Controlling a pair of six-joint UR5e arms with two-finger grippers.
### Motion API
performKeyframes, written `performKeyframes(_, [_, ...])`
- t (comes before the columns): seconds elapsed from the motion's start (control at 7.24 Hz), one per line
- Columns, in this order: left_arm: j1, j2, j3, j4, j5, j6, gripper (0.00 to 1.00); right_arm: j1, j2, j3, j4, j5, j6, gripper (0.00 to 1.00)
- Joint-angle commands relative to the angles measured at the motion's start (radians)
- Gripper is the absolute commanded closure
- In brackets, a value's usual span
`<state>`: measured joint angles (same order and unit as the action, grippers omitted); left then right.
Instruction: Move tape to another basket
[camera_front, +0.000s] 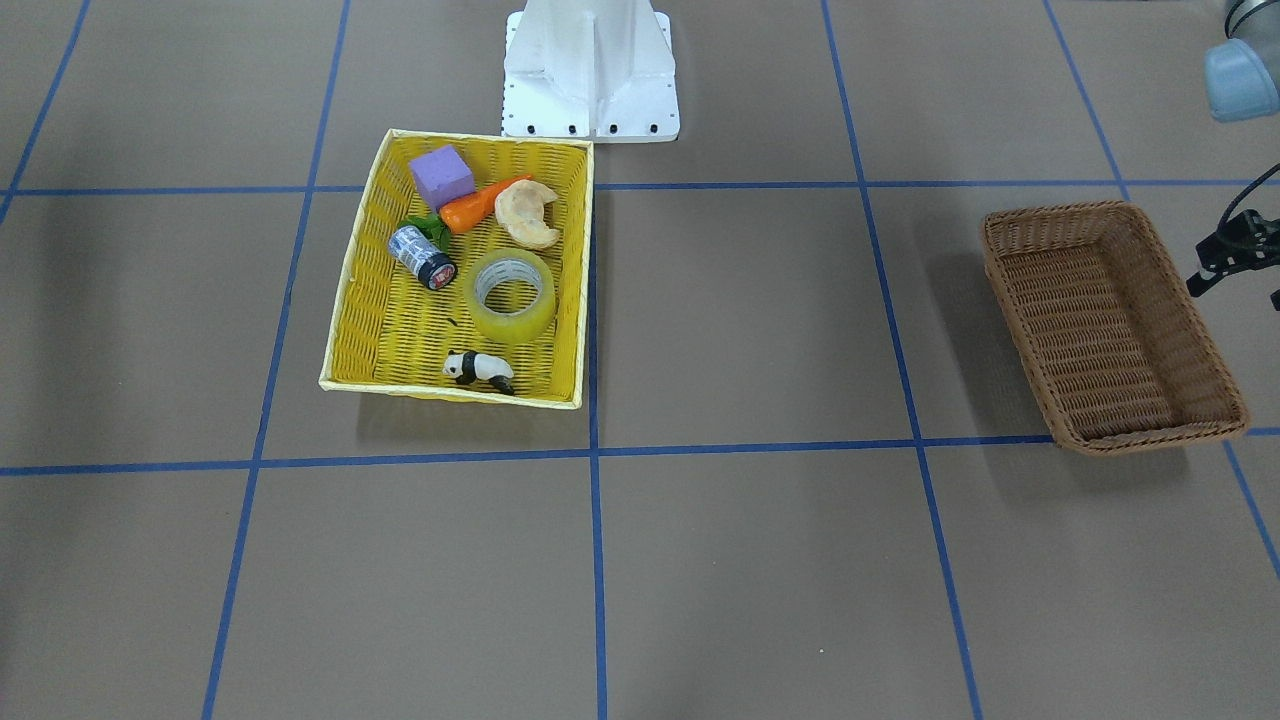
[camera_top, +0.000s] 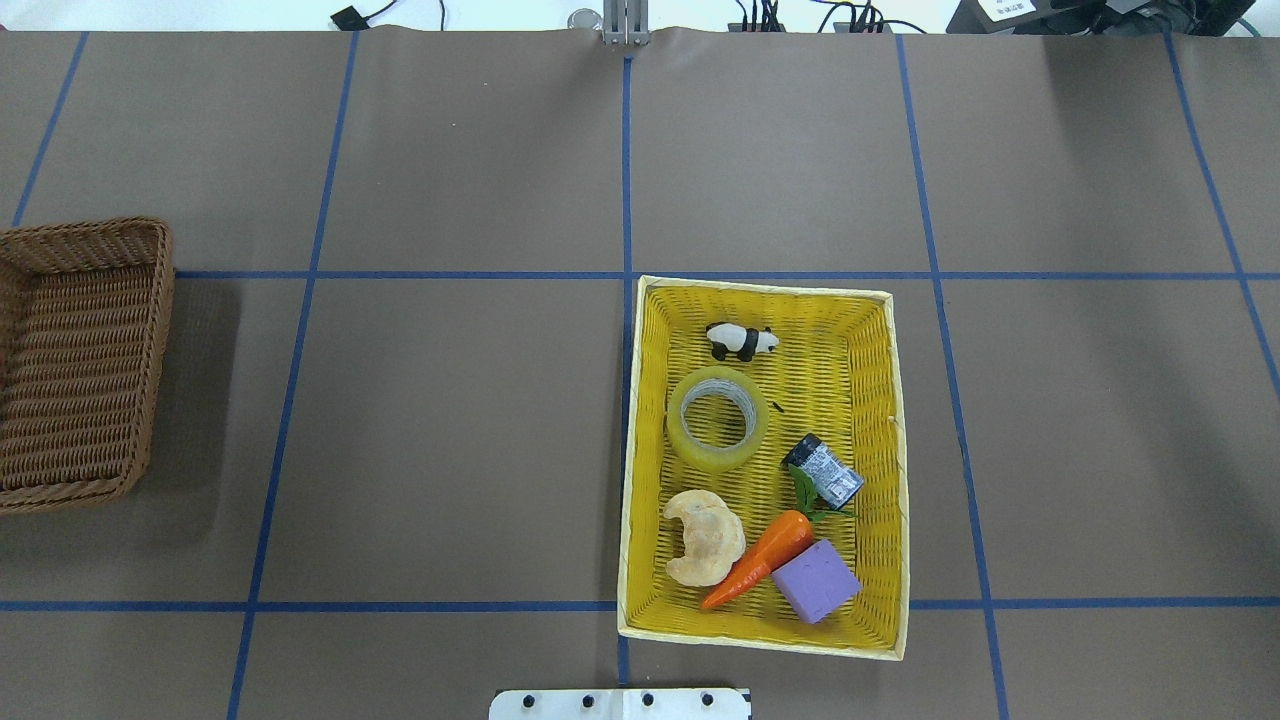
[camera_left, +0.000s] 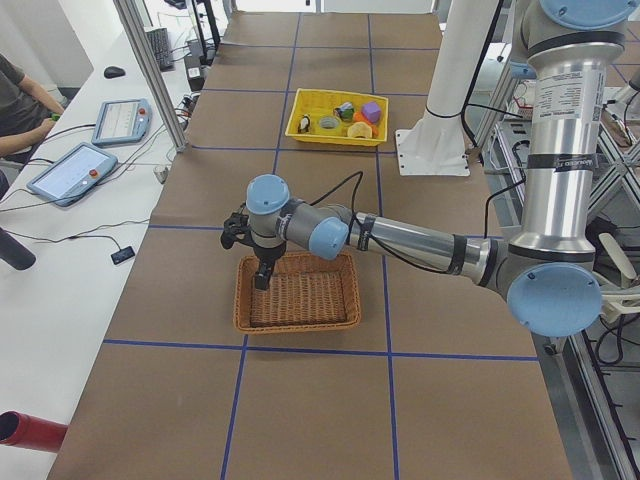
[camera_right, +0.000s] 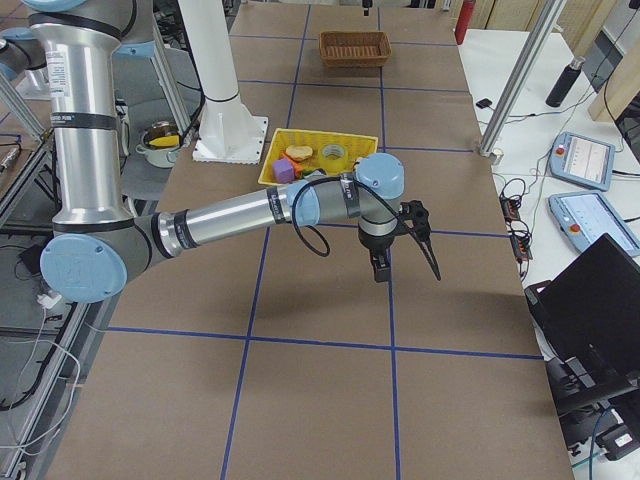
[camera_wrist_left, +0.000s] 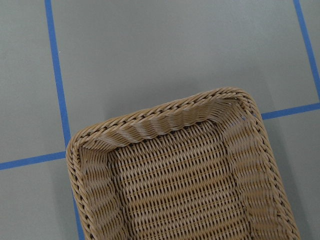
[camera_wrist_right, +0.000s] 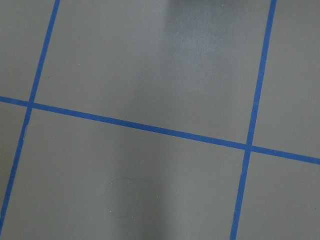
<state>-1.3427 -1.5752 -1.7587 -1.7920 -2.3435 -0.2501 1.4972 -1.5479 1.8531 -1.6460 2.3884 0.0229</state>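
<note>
Left fingers (camera_left: 262, 273): hang over the rim of the basket (camera_front: 1060, 209); spread wide.
Right fingers (camera_right: 380, 266): above the bare surface (camera_front: 760, 330); whether spread or closed cannot be told.
Tape (camera_front: 513, 285): lies flat in the yellow basket (camera_front: 455, 393), between panda (camera_front: 478, 368) and croissant (camera_front: 525, 213), well apart from the basket.

The left fingers (camera_left: 262, 275) hang over the basket (camera_front: 1100, 330) on the worktop (camera_front: 760, 330). The right fingers (camera_right: 381, 268) hang over the worktop alone. Between both sets of fingers, well apart from each, sits a second basket (camera_top: 765, 287). In it the tape (camera_top: 712, 458) lies on the left fingers' side, with a panda (camera_top: 741, 341) beyond it and a croissant (camera_top: 705, 538) nearer the robot. A can (camera_top: 824, 473) lies toward the right fingers, and a carrot (camera_top: 765, 555) lies between croissant and block (camera_top: 816, 581).
</note>
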Motion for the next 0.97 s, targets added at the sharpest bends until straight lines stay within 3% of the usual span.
performKeyframes(0.0, [0.002,0.0,-0.01,-0.024,-0.006,-0.012,0.02,0.0,0.0,0.0,0.0,0.0,0.0,0.0])
performKeyframes(0.83, [0.002,0.006,-0.004,-0.038,-0.007,-0.031,0.02,0.0,-0.001,0.0,0.0,-0.001,-0.001,0.0])
